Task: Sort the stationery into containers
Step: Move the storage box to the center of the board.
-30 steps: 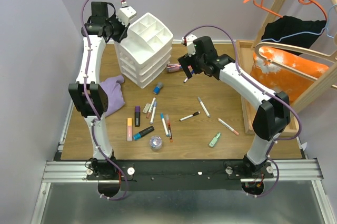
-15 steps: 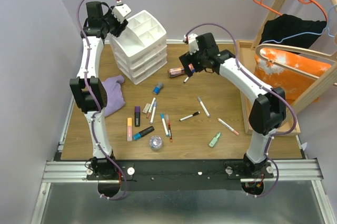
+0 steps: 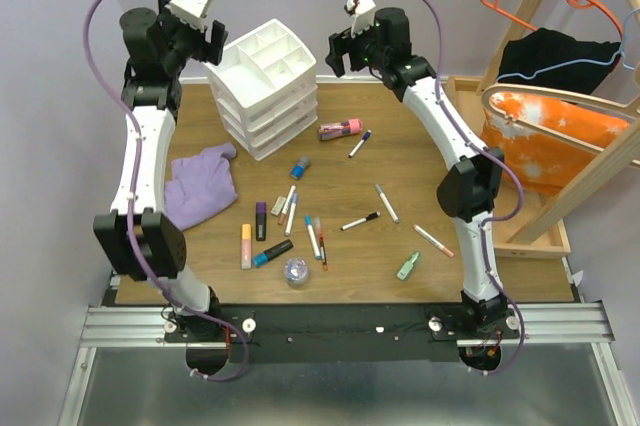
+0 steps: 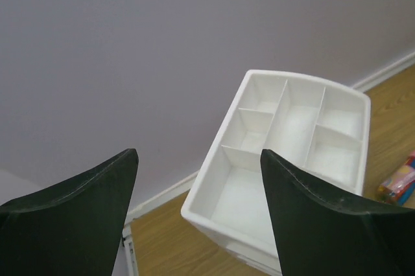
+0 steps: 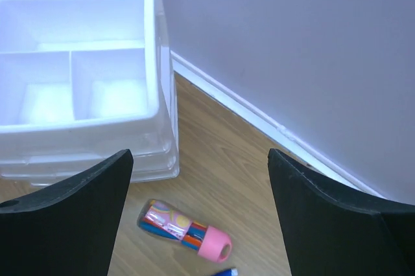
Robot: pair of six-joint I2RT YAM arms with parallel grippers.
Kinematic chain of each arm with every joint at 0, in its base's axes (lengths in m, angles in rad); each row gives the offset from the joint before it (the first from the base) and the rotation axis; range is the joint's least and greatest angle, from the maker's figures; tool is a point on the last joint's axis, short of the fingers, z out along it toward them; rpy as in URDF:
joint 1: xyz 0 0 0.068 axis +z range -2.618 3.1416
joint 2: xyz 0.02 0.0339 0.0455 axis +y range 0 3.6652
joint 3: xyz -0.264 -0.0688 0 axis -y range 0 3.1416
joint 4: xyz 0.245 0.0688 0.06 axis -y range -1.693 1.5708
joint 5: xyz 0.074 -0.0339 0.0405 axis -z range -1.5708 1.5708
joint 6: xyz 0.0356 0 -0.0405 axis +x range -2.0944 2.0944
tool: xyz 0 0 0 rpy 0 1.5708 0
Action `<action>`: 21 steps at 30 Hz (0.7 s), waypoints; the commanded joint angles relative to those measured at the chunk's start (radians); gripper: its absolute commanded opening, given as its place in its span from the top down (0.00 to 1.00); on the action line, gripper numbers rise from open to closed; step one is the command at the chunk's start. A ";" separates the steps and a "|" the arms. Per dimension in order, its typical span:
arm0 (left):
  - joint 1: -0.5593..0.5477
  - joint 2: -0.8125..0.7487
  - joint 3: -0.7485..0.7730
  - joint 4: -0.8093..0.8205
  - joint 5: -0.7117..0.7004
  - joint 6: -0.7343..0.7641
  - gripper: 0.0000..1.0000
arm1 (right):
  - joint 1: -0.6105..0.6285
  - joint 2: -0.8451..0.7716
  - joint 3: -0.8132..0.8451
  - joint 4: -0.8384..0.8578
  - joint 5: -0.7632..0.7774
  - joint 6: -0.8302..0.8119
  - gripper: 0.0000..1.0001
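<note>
The left claw [image 4: 198, 156] hangs high beside the far-left corner of the white organiser [image 3: 255, 111], its jaws spread wide with nothing between them. Below it, a purple cloth [image 3: 200, 186] lies crumpled on the counter [image 3: 400, 161]. The organiser's open top compartments look empty as far as both wrist views show. The stationery [image 3: 291, 208] lies loose on the counter, in front of and to the right of the organiser. An orange highlighter [image 3: 245, 244], a purple-capped marker [image 3: 260, 221] and several thin white pens [image 3: 313, 236] form a close cluster. A pink-capped tube [image 3: 340, 128] sits near the organiser's right side. The right claw [image 5: 199, 156] hovers high over that tube, jaws wide and empty. Further right lie single pens [image 3: 386, 202], well apart, and a green highlighter [image 3: 407, 266]. These should be light, stiff and smooth, and apt to roll. I would pinch each across the middle of its barrel, jaws crosswise to its length; in the cluster, a neighbour may get nudged
</note>
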 commanded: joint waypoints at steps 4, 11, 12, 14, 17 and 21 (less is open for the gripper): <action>0.006 -0.224 -0.331 0.028 -0.297 -0.229 0.16 | 0.008 0.099 0.028 0.153 -0.109 0.113 0.13; 0.006 -0.357 -0.545 -0.050 -0.264 -0.317 0.19 | 0.006 0.123 0.023 0.256 -0.180 0.215 0.16; 0.006 -0.365 -0.571 -0.053 -0.248 -0.319 0.19 | 0.006 0.128 0.028 0.262 -0.183 0.221 0.17; 0.005 -0.374 -0.589 -0.067 -0.242 -0.317 0.19 | 0.008 0.140 0.037 0.287 -0.186 0.230 0.17; 0.005 -0.380 -0.608 -0.076 -0.260 -0.315 0.19 | 0.009 0.191 0.107 0.270 -0.186 0.230 0.17; 0.006 -0.387 -0.612 -0.105 -0.309 -0.311 0.20 | 0.015 0.234 0.134 0.288 -0.135 0.233 0.18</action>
